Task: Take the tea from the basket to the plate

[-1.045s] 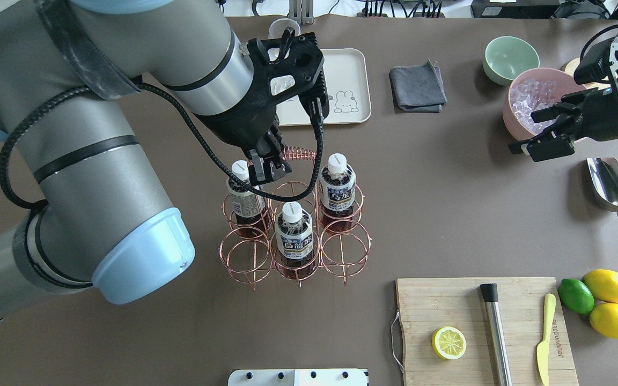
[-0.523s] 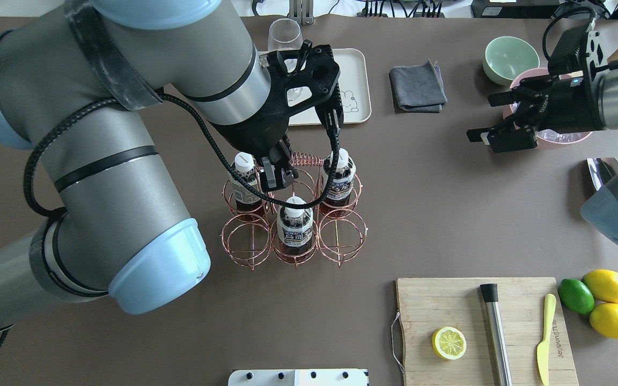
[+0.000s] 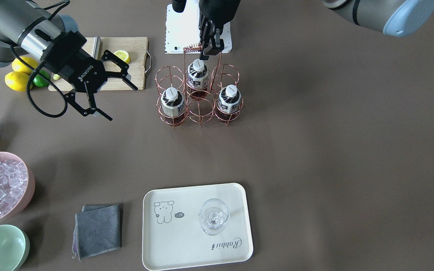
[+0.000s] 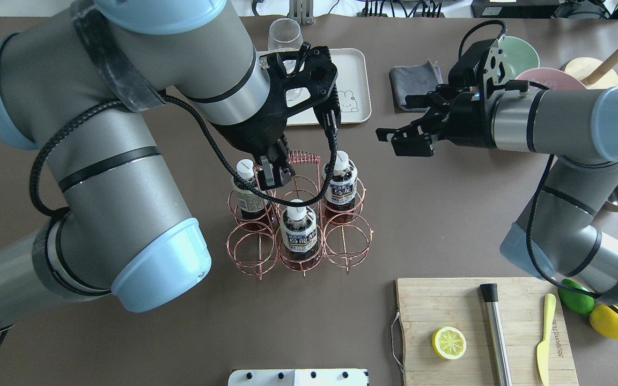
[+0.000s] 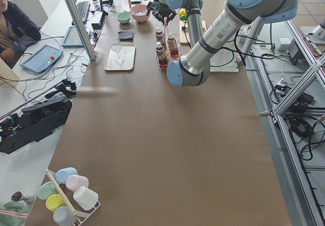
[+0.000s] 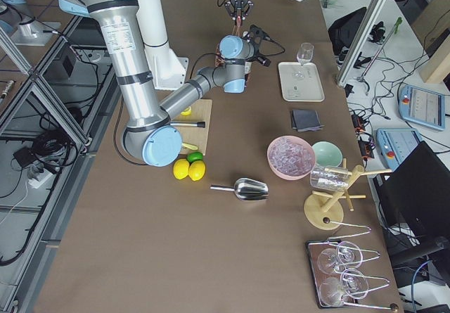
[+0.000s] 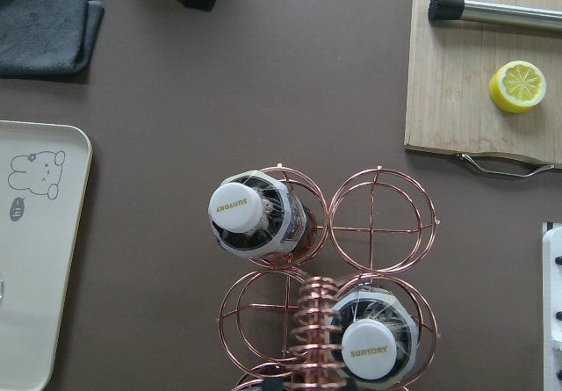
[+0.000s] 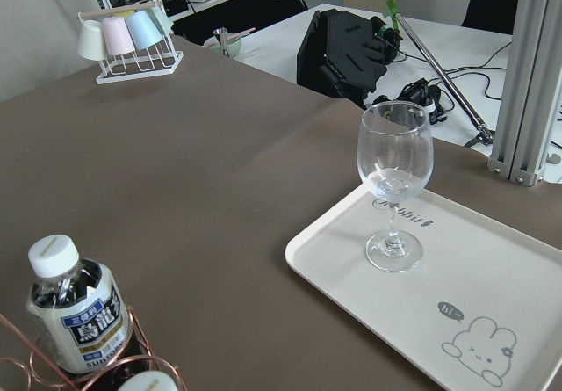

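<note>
Over the basket (image 4: 321, 242), the left gripper (image 4: 274, 174) was clamped on the coiled wire handle (image 4: 301, 158). All three bottles stood in ring cells. One tea (image 4: 298, 230) was in the middle cell nearest the robot, and the others were in the far row's outer cells. The right gripper (image 4: 395, 142) hovered above the surface with its fingers apart, between the basket and a grey cloth (image 4: 411, 80). The plate (image 4: 354, 69) carried a wine glass (image 3: 213, 216).

Left gripper (image 4: 272, 178) points down, fingers (image 4: 276, 171) pinched; right gripper (image 3: 123, 104) hovers, fingers (image 3: 128, 81) spread.
</note>
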`<state>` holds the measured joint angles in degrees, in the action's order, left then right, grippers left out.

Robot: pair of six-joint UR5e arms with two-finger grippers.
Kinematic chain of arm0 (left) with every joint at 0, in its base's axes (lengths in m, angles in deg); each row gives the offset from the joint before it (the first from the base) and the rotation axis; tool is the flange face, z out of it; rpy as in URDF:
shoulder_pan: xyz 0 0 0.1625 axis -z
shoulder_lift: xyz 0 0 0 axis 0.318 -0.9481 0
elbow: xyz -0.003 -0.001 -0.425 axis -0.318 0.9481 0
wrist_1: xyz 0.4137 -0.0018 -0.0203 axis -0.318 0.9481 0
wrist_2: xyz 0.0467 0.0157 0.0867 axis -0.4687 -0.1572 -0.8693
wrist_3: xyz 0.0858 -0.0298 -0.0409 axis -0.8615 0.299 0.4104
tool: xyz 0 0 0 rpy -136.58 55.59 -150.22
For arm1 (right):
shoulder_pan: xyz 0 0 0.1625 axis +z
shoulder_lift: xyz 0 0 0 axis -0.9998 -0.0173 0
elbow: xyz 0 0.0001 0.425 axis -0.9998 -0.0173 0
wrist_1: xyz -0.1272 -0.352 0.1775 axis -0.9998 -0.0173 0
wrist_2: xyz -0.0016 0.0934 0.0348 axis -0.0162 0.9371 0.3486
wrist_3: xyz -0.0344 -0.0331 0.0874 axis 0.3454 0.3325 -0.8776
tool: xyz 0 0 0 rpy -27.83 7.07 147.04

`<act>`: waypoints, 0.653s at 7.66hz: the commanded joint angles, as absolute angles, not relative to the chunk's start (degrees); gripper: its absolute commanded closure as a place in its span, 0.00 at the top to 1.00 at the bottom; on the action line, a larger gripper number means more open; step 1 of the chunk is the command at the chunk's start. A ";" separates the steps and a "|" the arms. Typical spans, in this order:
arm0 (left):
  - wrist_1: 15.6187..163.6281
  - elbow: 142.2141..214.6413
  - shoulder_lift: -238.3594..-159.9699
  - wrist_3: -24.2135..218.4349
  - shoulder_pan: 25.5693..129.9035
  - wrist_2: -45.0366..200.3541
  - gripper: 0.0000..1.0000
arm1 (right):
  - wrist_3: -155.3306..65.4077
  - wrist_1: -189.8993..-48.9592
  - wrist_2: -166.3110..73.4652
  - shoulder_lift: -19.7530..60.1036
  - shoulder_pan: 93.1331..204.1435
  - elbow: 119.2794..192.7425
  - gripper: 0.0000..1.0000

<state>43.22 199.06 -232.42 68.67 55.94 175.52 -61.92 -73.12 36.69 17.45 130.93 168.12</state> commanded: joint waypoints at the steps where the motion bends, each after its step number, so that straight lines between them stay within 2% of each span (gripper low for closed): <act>1: 43.22 199.17 -231.78 68.67 55.89 175.48 0.00 | -62.65 -73.09 27.15 18.79 124.08 168.83 1.00; 5: 43.22 199.26 -231.69 68.67 55.54 175.48 0.00 | -64.58 -73.88 24.18 20.20 120.75 168.57 1.00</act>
<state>43.22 199.25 -231.74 68.67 55.63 175.48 -64.35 -73.49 26.29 19.55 122.78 168.79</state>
